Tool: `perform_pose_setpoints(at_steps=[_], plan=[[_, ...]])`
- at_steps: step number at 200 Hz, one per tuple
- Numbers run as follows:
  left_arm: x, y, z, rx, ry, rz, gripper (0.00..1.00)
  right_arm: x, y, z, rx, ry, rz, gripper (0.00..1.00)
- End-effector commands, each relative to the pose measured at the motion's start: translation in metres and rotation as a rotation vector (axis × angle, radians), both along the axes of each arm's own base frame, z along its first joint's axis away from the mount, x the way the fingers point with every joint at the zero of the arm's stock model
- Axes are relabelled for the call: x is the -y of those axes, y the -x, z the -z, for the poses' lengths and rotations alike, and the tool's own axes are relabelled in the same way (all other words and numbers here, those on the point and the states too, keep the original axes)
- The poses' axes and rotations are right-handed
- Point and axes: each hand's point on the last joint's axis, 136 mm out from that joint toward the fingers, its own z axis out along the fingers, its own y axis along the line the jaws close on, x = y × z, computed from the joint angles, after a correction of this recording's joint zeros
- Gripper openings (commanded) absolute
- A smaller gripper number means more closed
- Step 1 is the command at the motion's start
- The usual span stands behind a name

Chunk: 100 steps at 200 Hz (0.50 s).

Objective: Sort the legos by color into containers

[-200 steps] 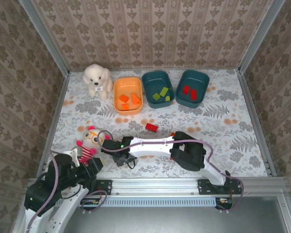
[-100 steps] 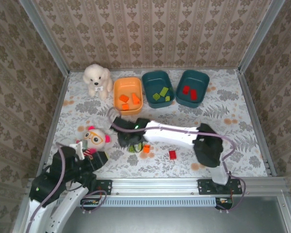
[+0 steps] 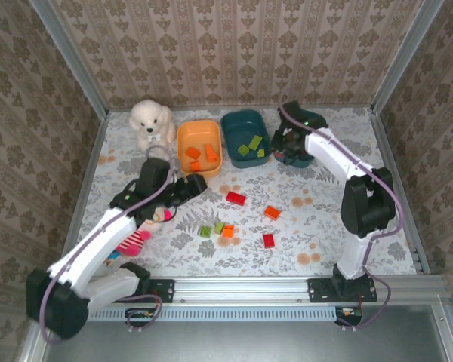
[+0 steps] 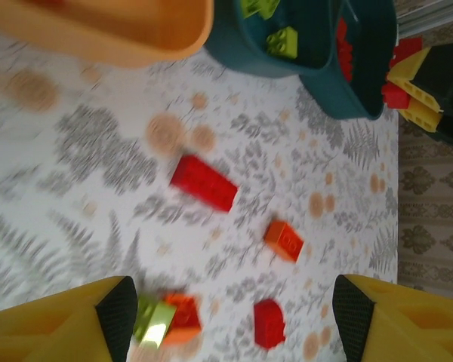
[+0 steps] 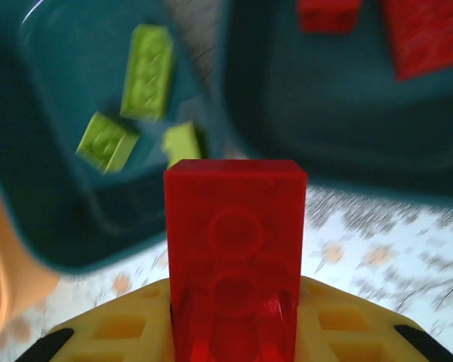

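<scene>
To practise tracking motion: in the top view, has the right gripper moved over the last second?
Yes. The right gripper, holding a red brick, moved away from the near edge and rightward, to the right-hand teal tub.

Bright, even light from above, soft shadows on the table [image 3: 309, 226]. My left wrist view smears toward its left edge; my right wrist view blurs the tubs [image 5: 83, 219] behind the red brick [image 5: 234, 249].

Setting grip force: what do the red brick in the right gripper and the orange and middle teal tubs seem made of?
Red brick: hard moulded plastic, smooth and faintly glossy, with crisp edges and round studs. Orange tub and middle teal tub: probably rigid plastic, judging by the smooth walls, uniform colour and rounded rims.
</scene>
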Motion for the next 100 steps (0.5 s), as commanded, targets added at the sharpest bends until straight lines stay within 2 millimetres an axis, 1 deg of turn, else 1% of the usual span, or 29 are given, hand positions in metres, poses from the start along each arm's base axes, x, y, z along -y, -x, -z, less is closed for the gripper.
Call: perform_pose_setpoints(at_steps=[1,9,33,53,72,82,100], plan=[[0.034,-0.042,-0.047,0.185,0.09,0.047,0.73,0.02,-0.025,0.006,-0.025,-0.025,0.0,0.3],[0.043,-0.052,-0.047,0.185,0.097,0.056,0.73,0.03,-0.038,0.008,-0.021,-0.017,0.009,0.31],[0.064,-0.077,-0.048,0.181,0.105,0.081,0.74,0.056,-0.068,0.026,-0.057,0.007,0.039,0.31],[0.075,-0.092,-0.051,0.183,0.109,0.091,0.74,0.078,-0.09,0.039,-0.065,0.002,0.086,0.31],[0.084,-0.104,-0.055,0.187,0.118,0.095,0.74,0.095,-0.109,0.042,-0.042,-0.009,0.115,0.32],[0.089,-0.109,-0.053,0.181,0.118,0.1,0.74,0.103,-0.116,0.045,-0.038,-0.015,0.127,0.32],[0.097,-0.116,-0.053,0.18,0.12,0.106,0.74,0.112,-0.126,0.054,-0.049,-0.041,0.139,0.32]])
